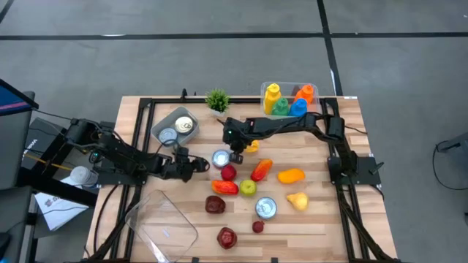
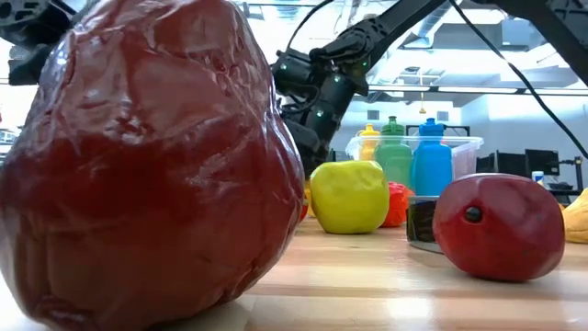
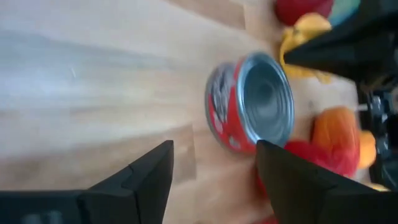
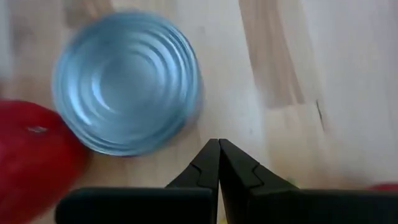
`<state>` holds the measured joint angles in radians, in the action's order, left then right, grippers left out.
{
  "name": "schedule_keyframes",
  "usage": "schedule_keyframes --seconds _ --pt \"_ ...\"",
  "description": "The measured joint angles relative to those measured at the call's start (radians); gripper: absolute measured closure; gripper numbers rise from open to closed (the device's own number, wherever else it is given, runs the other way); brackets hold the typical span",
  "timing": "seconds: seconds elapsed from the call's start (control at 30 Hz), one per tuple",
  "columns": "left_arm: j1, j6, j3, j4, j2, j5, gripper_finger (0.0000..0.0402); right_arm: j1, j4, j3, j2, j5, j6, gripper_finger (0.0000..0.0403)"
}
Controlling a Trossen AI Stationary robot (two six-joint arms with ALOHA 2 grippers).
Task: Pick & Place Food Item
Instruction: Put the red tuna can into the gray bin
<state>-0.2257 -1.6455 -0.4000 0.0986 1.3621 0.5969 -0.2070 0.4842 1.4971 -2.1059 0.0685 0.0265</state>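
shiny metal can [image 3: 252, 102], wooden table [image 3: 93, 74] — smooth

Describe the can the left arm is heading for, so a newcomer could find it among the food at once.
On the wooden table, find the loose cluster of fruit and vegetables near the middle. At that cluster's back left edge, between the two end effectors, stands a short can with a red label and a ribbed silver top, just behind a red apple. The other loose can stands nearer the front, right of it.
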Motion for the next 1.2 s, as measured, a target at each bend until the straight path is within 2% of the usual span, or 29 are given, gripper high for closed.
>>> schedule_keyframes --seconds 0.2,0.4,0.53,0.63,0.77,0.93,1.2 --pt "0.08 0.025 0.0 0.004 0.0 -0.018 0.0229 0.011 -0.057 -0.08 0.007 -0.003 0.005 0.0403" --pt "0.135 0.094 0.0 0.015 0.0 -0.11 0.033 0.045 -0.177 -0.118 0.006 0.007 -0.009 0.0403" --pt "0.142 0.096 0.0 0.023 0.002 -0.123 0.0392 0.073 -0.21 -0.121 -0.005 0.029 -0.024 0.0403" --pt "0.142 0.096 0.0 0.026 0.025 -0.152 0.0394 0.083 -0.232 -0.121 -0.01 0.03 -0.04 0.0403" --pt "0.127 0.096 -0.001 0.068 0.105 -0.268 0.04 0.089 -0.267 -0.122 -0.012 0.03 -0.05 0.0403" --pt "0.1 0.073 -0.003 0.168 0.182 -0.26 0.0401 0.085 -0.278 -0.117 -0.013 0.046 -0.054 0.0403" --pt "0.118 0.093 -0.028 0.165 0.167 -0.293 0.0401 0.078 -0.28 -0.061 -0.007 0.069 -0.054 0.0403"
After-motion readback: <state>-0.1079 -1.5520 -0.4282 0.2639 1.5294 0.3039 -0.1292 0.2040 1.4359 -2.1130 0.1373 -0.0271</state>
